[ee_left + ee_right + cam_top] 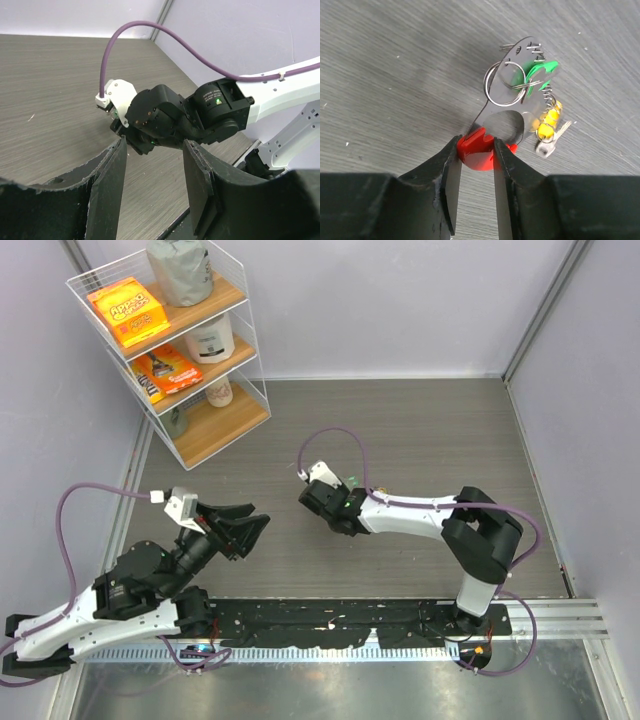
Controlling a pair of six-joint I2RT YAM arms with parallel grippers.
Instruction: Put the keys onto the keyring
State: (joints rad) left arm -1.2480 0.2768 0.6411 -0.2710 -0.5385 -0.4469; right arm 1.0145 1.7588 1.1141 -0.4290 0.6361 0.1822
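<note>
Right gripper [476,147] nipped narrow on the red end of the keyring [479,159] over the middle of the worktop [420,420], green key [540,70] and yellow key [547,122] bunched at its far end, left gripper [155,142] half open, empty, toward the near-left corner

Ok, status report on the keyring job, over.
Left gripper open, empty. Right gripper pinching the keyring by its red loop. Green key and yellow key bunched at its metal end. Nothing in the way.
</note>
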